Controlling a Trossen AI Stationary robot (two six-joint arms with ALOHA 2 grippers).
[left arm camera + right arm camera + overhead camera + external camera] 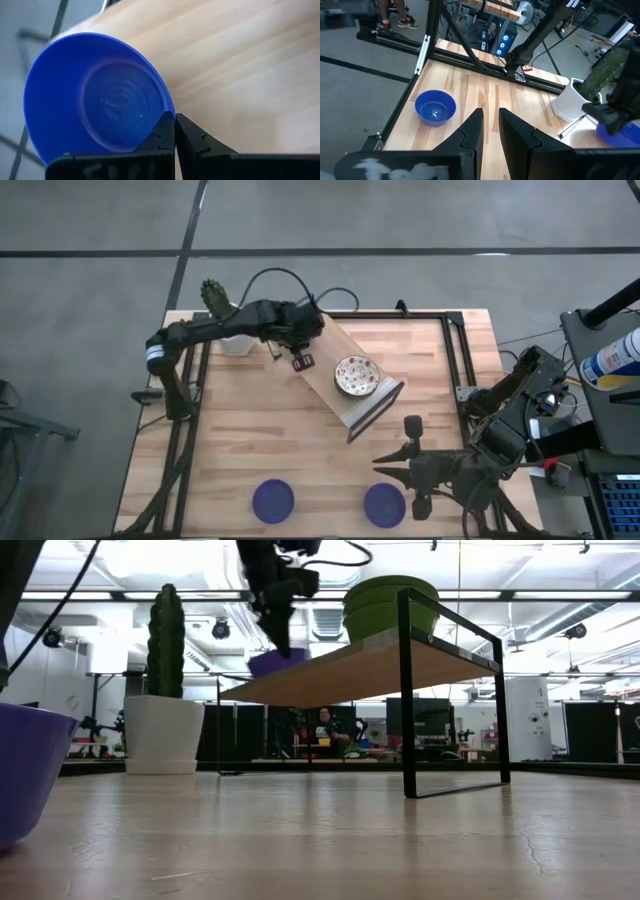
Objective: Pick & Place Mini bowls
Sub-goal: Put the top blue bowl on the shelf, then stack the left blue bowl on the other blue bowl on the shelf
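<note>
My left gripper (300, 360) is over the far left end of the raised wooden shelf (335, 358) and is shut on a cobalt blue mini bowl (95, 97), which the arm hides in the high view. Cream speckled bowls (357, 376) sit on the shelf top; the low view shows them as nested bowls (390, 602). Two more blue bowls (272, 500) (384, 505) rest on their bases on the table near its near edge. My right gripper (385, 465) hovers nearly shut just beyond the right one of these and touches nothing. My left gripper pinches the blue bowl's rim (169, 111), one finger (161, 134) inside the bowl and the other finger (192, 137) outside. The fingers come from above, pointing down. The bowl (277, 662) faces mouth-up at the shelf's end; whether its base touches the wood, I cannot tell.
A white cactus pot (235, 340) stands at the table's far left, close behind the left arm. The shelf's black metal legs (408, 700) leave open room beneath it. Black rails (455, 350) frame the table. The middle of the table (260, 430) is bare wood.
</note>
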